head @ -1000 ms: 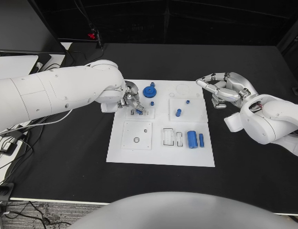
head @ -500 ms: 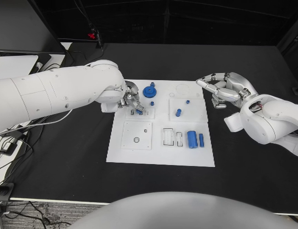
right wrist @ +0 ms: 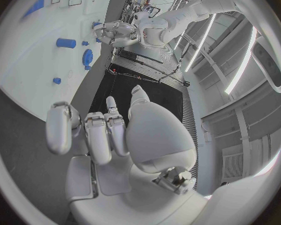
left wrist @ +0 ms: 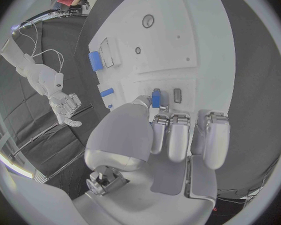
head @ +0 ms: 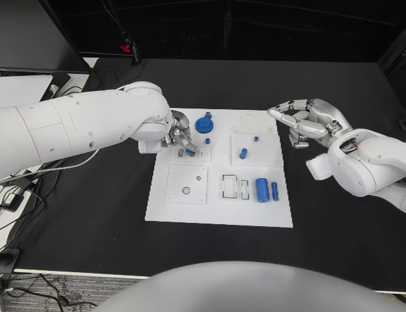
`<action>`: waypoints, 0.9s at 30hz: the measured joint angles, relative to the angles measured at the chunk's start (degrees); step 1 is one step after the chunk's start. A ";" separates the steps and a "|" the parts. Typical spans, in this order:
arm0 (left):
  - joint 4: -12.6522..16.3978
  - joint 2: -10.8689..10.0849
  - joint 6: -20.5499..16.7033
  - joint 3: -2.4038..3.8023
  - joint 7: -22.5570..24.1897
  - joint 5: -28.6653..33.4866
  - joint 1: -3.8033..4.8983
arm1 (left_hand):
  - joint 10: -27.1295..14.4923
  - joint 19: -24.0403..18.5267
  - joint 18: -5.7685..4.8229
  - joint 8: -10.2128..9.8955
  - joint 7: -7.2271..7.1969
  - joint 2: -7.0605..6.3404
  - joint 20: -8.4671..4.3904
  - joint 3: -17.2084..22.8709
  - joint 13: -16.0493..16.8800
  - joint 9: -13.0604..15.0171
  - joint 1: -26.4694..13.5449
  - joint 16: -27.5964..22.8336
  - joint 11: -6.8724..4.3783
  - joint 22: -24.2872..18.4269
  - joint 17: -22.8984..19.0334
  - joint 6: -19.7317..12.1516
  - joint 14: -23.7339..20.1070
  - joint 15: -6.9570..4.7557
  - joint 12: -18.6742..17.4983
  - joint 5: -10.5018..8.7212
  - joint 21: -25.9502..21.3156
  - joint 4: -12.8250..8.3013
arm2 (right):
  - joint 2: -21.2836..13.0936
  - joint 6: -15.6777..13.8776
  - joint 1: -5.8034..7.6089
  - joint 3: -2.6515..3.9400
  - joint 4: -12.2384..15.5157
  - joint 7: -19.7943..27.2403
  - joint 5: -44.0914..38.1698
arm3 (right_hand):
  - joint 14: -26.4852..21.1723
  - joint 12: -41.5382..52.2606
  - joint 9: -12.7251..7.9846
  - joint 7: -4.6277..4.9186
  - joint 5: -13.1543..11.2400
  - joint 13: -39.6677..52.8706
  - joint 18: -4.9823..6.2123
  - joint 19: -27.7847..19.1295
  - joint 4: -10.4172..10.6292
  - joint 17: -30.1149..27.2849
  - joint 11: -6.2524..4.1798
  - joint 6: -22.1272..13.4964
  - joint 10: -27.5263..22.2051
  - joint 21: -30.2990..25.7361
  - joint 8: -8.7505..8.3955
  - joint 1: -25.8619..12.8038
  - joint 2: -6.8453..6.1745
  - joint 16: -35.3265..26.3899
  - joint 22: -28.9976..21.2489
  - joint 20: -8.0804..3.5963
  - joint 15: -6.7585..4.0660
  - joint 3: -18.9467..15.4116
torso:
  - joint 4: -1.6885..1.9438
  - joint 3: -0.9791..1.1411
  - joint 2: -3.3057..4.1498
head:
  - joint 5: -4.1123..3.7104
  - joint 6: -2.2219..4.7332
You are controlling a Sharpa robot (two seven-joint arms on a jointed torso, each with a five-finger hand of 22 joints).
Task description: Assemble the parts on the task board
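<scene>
Left hand (head: pixel 177 138) sits low on the board (head: pixel 217 208) — fingertips pinching a small blue part (left wrist: pixel 156 98); right hand (head: pixel 306 123) hovers by the board's right edge, fingers half curled, holding nothing.

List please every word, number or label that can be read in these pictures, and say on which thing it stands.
None can be read.
The white board shows only outlines and slots, no print.
The blue parts carry no marks.
The left hand and the right hand show no readable brand.
</scene>
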 measured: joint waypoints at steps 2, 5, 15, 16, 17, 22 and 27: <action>0.01 0.00 0.00 0.00 0.00 0.00 0.00 | 0.00 0.00 0.00 0.00 0.00 0.00 0.00 0.00 0.00 0.00 0.00 0.00 0.00 0.00 0.00 0.00 0.00 0.00 0.01 0.00 0.00 0.00 | 0.00 0.01 0.00 0.00 0.00 0.00 0.00 | 0.00 0.00 0.00 -0.16 0.00 0.00 0.00 0.00 0.00 0.00 0.00 -0.16 0.00 0.00 0.00 0.01 -0.01 0.00 0.00 0.00 0.00 0.00 | 0.00 0.01 0.00 | 0.01 0.00; 0.01 0.01 0.00 0.00 0.00 0.00 0.00 | -0.07 0.00 0.00 0.00 0.00 0.00 0.00 0.00 0.00 0.00 0.00 0.00 0.07 0.00 0.00 0.00 0.00 0.00 0.04 0.00 0.00 0.00 | -0.02 0.01 0.00 0.00 0.00 -0.01 0.00 | 0.00 0.00 0.00 -0.16 0.00 0.00 0.00 0.00 0.00 0.04 0.00 -0.16 0.00 0.00 0.00 0.01 -0.01 0.00 0.00 0.00 0.00 0.00 | 0.00 0.00 0.00 | 0.04 0.00; -0.04 0.06 0.13 0.00 0.00 -0.02 -0.01 | 0.11 0.00 0.00 0.05 0.01 0.23 0.00 0.00 0.00 -0.06 -0.23 0.00 -0.11 0.00 0.00 -0.01 0.00 0.00 0.08 0.00 0.00 0.00 | -0.06 0.03 0.00 0.00 0.02 -0.04 0.00 | 0.00 0.00 -0.01 -0.16 0.00 0.00 0.00 0.00 0.09 0.04 0.00 -0.16 0.00 0.00 0.23 0.01 -0.01 0.00 0.00 0.00 0.00 -0.08 | -0.04 0.00 0.00 | -0.03 0.00; -0.05 0.07 0.14 0.01 0.00 -0.02 -0.01 | 0.11 0.00 -0.01 0.06 0.01 0.23 0.00 0.00 0.00 -0.07 -0.23 0.00 -0.11 0.00 0.00 -0.01 0.00 0.00 0.00 0.00 0.00 0.00 | -0.06 0.03 0.00 0.00 0.02 -0.04 0.00 | 0.00 0.00 -0.01 -0.16 0.00 0.00 0.00 0.00 0.15 0.04 0.00 -0.16 0.00 0.00 0.24 0.01 -0.01 0.00 0.00 0.00 0.00 -0.14 | -0.04 0.01 0.01 | -0.04 0.00; -0.06 0.07 0.16 0.01 -0.01 -0.02 -0.01 | 0.11 0.00 0.00 0.06 0.01 0.23 0.00 0.00 0.00 -0.08 -0.23 0.00 -0.11 -0.01 0.00 -0.01 0.00 0.00 -0.02 0.00 0.00 0.00 | -0.06 0.04 0.00 0.00 0.02 -0.05 0.00 | 0.00 0.00 -0.01 -0.16 0.00 0.00 0.00 0.00 0.14 0.03 0.00 -0.16 0.00 0.00 0.28 0.01 -0.01 0.00 0.00 0.00 0.00 -0.14 | -0.04 0.00 0.01 | -0.06 0.00; -0.07 0.07 0.24 0.04 -0.05 -0.02 -0.01 | 0.10 0.00 0.00 0.13 0.01 0.23 0.00 -0.01 0.00 -0.10 -0.23 0.00 -0.11 -0.01 0.00 -0.01 0.00 0.00 -0.13 0.00 0.00 0.01 | -0.07 0.04 0.00 0.00 0.05 -0.06 0.00 | 0.00 0.00 -0.01 -0.16 0.00 0.00 0.00 0.00 0.15 0.03 0.00 -0.16 0.00 0.00 0.28 0.01 -0.02 0.00 0.00 0.00 0.00 -0.14 | -0.04 0.00 0.02 | -0.04 0.00; -0.03 0.05 0.29 0.06 -0.12 -0.02 0.00 | 0.10 0.00 0.00 -0.12 0.10 0.23 0.00 -0.01 0.00 -0.03 -0.23 0.00 -0.10 -0.01 0.00 -0.10 -0.01 0.00 -0.12 -0.22 0.00 0.01 | -0.09 0.05 0.00 0.00 0.05 -0.08 0.00 | 0.00 0.00 -0.01 -0.16 0.00 0.00 0.00 0.00 0.15 0.03 0.00 -0.16 0.00 0.00 0.28 0.02 -0.02 0.00 0.00 0.00 0.00 -0.14 | -0.01 -0.01 0.02 | 0.05 0.00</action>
